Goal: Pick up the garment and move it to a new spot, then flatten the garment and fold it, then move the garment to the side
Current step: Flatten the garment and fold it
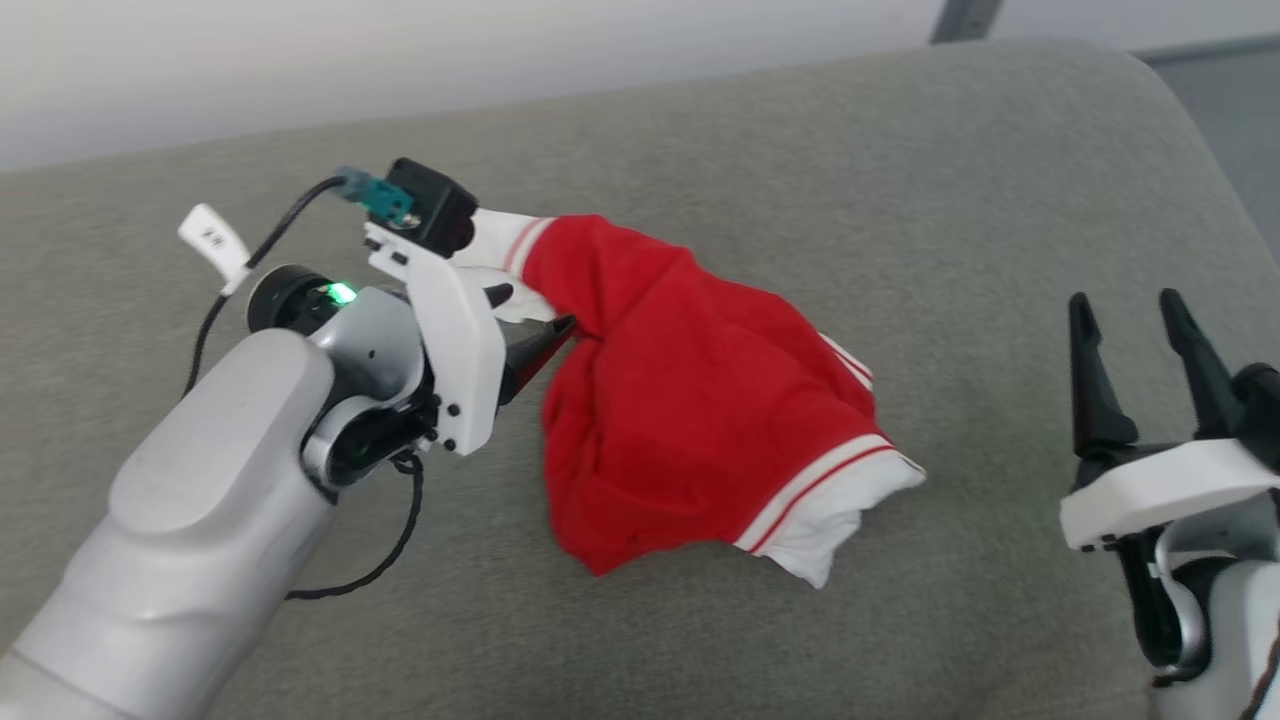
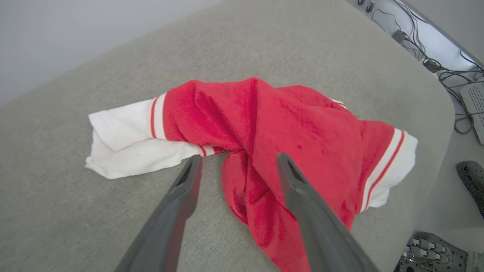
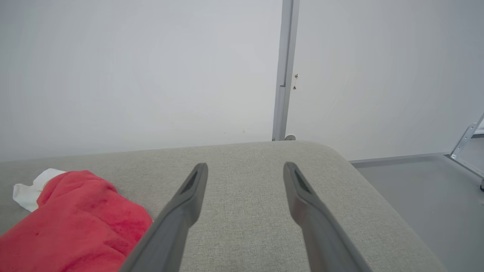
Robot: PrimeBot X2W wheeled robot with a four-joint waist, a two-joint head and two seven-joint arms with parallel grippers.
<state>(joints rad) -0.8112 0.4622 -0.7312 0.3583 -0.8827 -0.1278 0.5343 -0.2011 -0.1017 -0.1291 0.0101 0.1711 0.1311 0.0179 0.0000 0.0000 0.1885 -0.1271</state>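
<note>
The garment (image 1: 700,400) is a red shirt with white, red-striped sleeve ends, lying crumpled on a grey cushioned surface (image 1: 700,150). In the left wrist view the garment (image 2: 295,128) spreads ahead, a white sleeve end to its left. My left gripper (image 1: 535,320) reaches in from the left, open, its fingertips well above the garment's left part near the white sleeve; in its own view the left gripper (image 2: 239,163) is over a red fold with nothing clamped. My right gripper (image 1: 1125,305) stands open at the lower right, apart from the cloth. The garment (image 3: 75,223) lies left of the open right gripper (image 3: 245,170).
The cushion's rounded right edge (image 1: 1190,130) drops to a grey floor (image 3: 427,196). A pale wall (image 3: 151,75) with a metal post (image 3: 283,68) stands behind it. Cables and a power strip (image 2: 472,102) lie on the floor beyond the cushion's corner. Bare fabric lies between the garment and the right gripper.
</note>
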